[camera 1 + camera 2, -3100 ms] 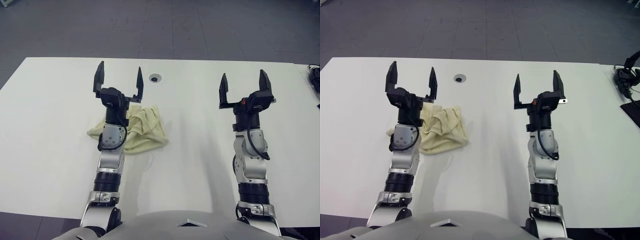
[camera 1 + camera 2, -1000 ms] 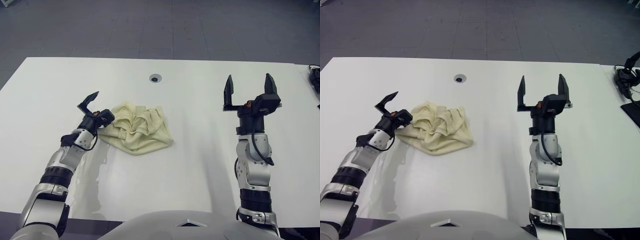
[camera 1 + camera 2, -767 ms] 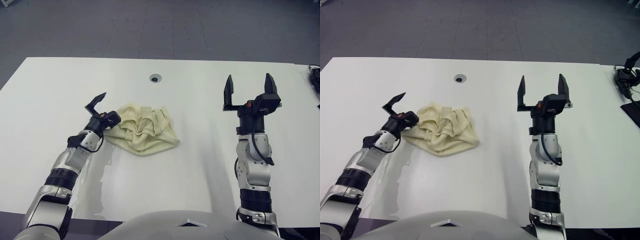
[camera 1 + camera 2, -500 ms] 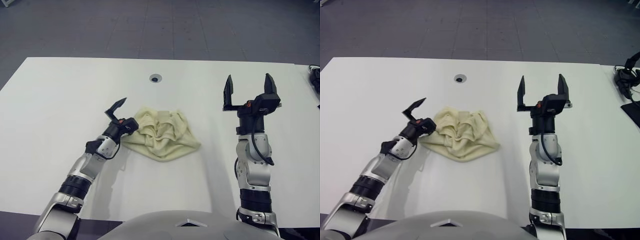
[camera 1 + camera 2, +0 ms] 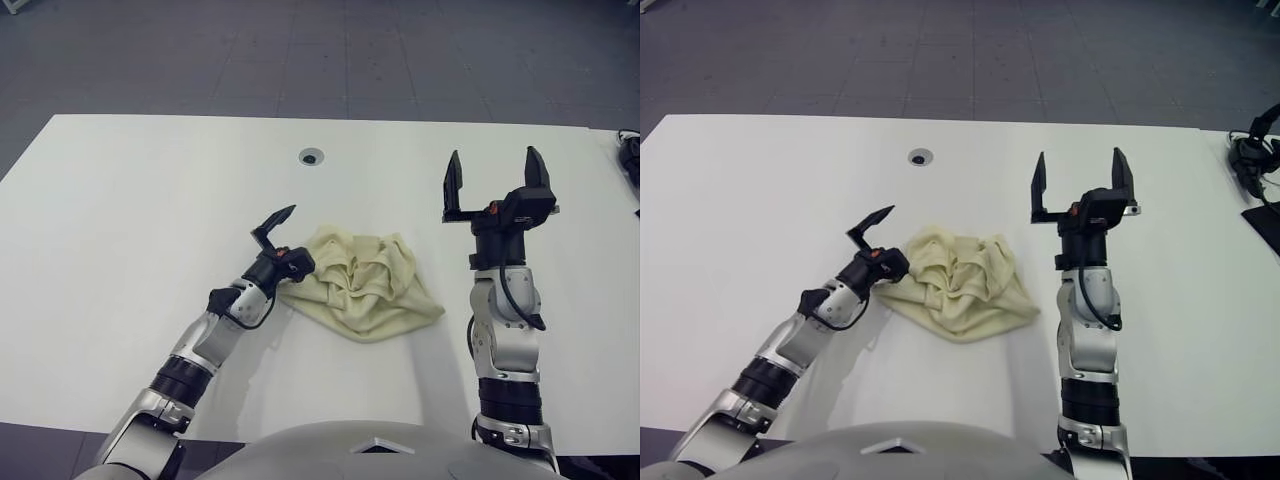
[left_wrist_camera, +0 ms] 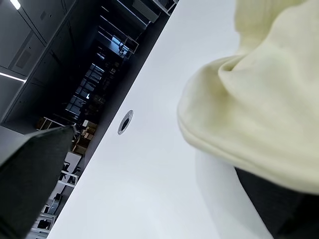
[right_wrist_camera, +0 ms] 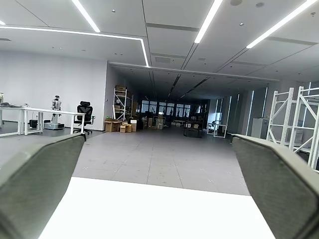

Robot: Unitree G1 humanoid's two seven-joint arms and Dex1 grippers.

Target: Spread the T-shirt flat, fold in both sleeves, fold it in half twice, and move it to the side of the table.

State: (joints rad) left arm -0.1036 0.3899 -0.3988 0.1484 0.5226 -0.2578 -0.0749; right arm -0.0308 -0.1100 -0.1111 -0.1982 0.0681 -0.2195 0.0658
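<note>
T-shirt (image 5: 365, 285): a pale yellow knit, crumpled into a loose mound on the white counter (image 5: 120, 200). It sits nearer the robot than the cable hole (image 5: 311, 156) and a little to that hole's right.

It looks light, soft and limp. It should slide easily on the smooth top, drape wherever it is lifted, and hold no shape of its own. Nothing about it seems fragile, but the many folds hide the hem, the sleeves and the collar, so I cannot tell which edge is which.

The left end effector (image 5: 285, 245) lies low, nearer the robot than the cable hole and slightly to its left. It is spread wide, with one finger (image 6: 30, 169) raised clear and the cloth's rim draped over the other (image 6: 279, 209), not pinched.

The right end effector (image 5: 494, 165) stands upright well to the right of the cable hole, gaping and empty.

Best hold, in my judgement, is a single layer at an outer rim. A pinch on the bunched middle would lift the whole mound.
</note>
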